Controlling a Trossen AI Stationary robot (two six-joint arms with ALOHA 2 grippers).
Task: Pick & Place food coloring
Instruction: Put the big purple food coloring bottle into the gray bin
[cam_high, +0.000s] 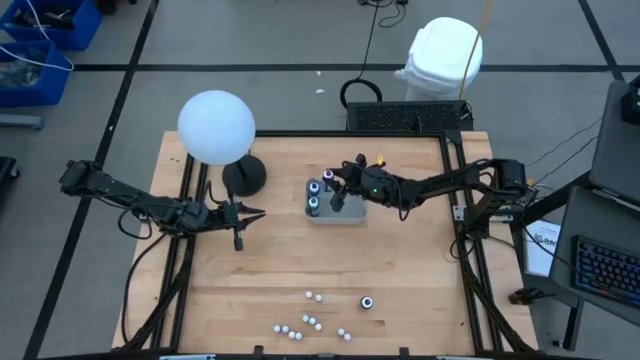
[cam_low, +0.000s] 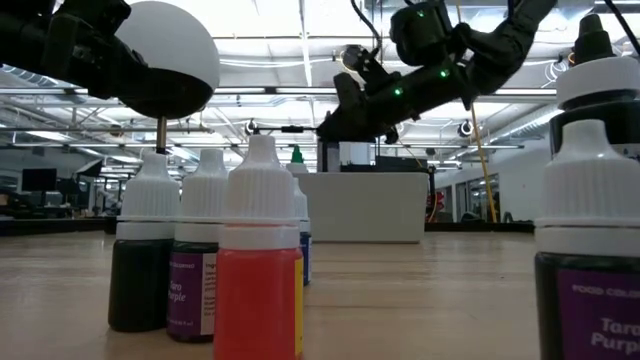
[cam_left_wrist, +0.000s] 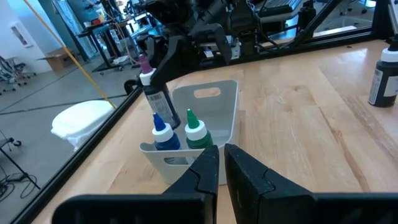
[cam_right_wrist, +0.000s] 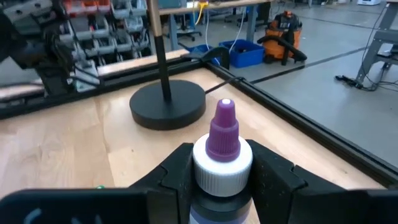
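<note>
Reading labels first: low view, right foreground bottle (cam_low: 590, 270) says "FOOD COLOR" and "Taro Purple"; a dark bottle at left (cam_low: 195, 270) also reads "Taro Purple". Red bottle (cam_low: 258, 270) shows no legible text.

Right gripper (cam_high: 330, 180) sits over the left end of the tray (cam_high: 350, 215) at frame center, fingers closed on a purple-tipped bottle (cam_right_wrist: 222, 146) just under its white cap; in the left wrist view that bottle (cam_left_wrist: 155, 93) hangs tilted above the tray's near end. Two bottles already stand in the tray, blue cap (cam_left_wrist: 163, 134) and green cap (cam_left_wrist: 197, 132), side by side.

Left gripper (cam_high: 240, 214) hovers over bare table at center left, fingers nearly together, holding nothing.

Remaining bottles: loose cluster (cam_high: 305, 322) at lower center of the high view, one darker one (cam_high: 367, 302) just right of it.

Around: lamp with white globe (cam_high: 216, 127) and black round base (cam_high: 244, 177) at upper left of the table, just beyond the left gripper; white bin (cam_high: 443, 55) on the floor beyond the table.
</note>
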